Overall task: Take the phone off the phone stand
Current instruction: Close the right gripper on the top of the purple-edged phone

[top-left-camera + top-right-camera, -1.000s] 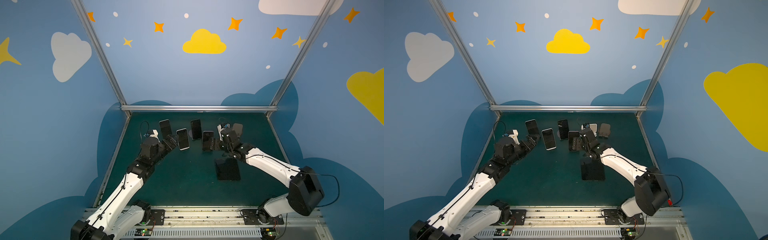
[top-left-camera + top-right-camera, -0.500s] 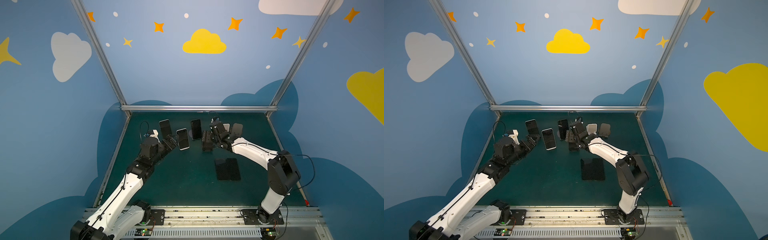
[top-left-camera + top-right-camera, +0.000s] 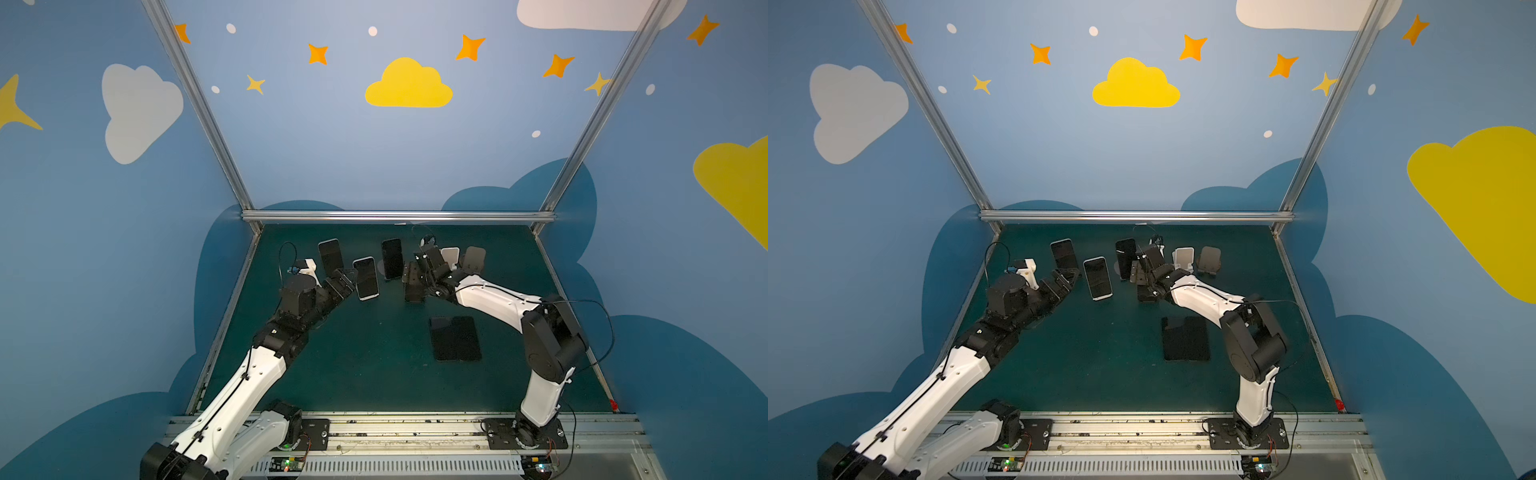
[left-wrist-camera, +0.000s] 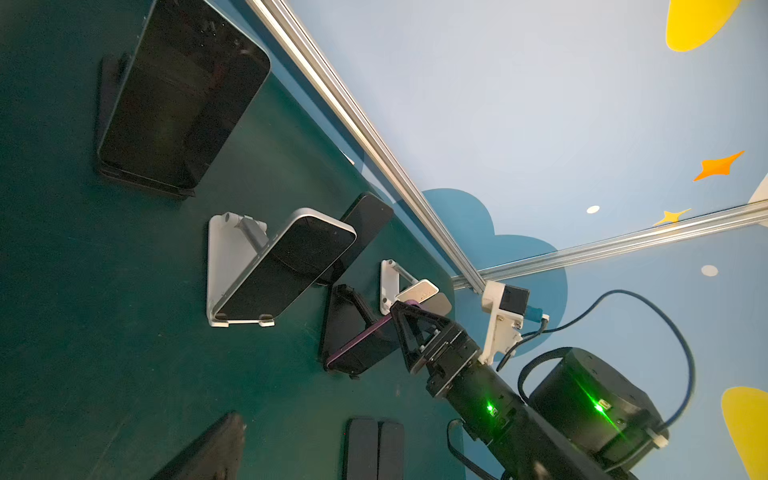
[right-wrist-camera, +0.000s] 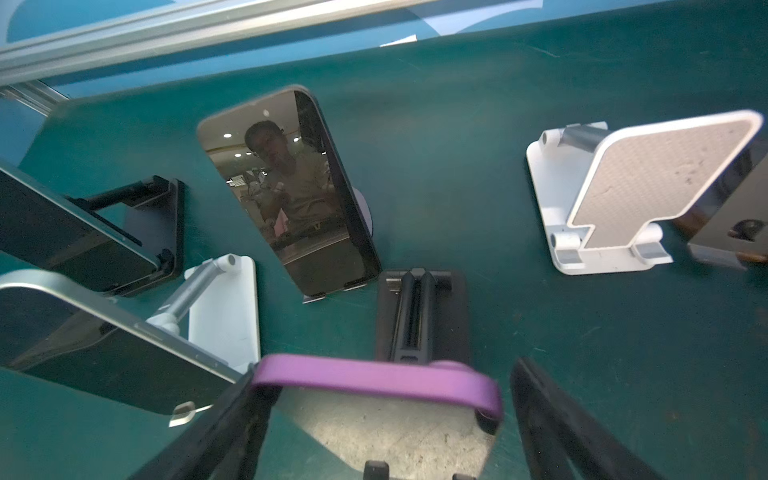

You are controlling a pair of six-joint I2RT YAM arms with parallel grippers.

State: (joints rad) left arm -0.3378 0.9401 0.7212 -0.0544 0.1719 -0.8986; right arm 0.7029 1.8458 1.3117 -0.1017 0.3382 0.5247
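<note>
A purple-edged phone (image 5: 395, 428) leans on a black phone stand (image 5: 422, 316) mid-table, seen in both top views (image 3: 412, 286) (image 3: 1145, 289). My right gripper (image 5: 384, 374) straddles its top edge, open. One finger (image 5: 232, 415) is against one side of the phone, and the other finger (image 5: 540, 415) stands a little off the other side. In the left wrist view the same phone (image 4: 361, 345) shows with a right finger (image 4: 415, 332) beside it. My left gripper (image 3: 345, 276) hangs open and empty between two other phones.
Other phones on stands: back left (image 3: 331, 256), on a white stand (image 3: 365, 277), back middle (image 3: 392, 258). Empty white (image 3: 451, 255) and grey (image 3: 475, 258) stands sit behind my right arm. Two dark phones (image 3: 455, 338) lie flat nearer the front. Aluminium rails edge the table.
My right gripper has moved left from the empty stands onto the purple phone, and its elbow has swung inward. The left arm has stayed put.
</note>
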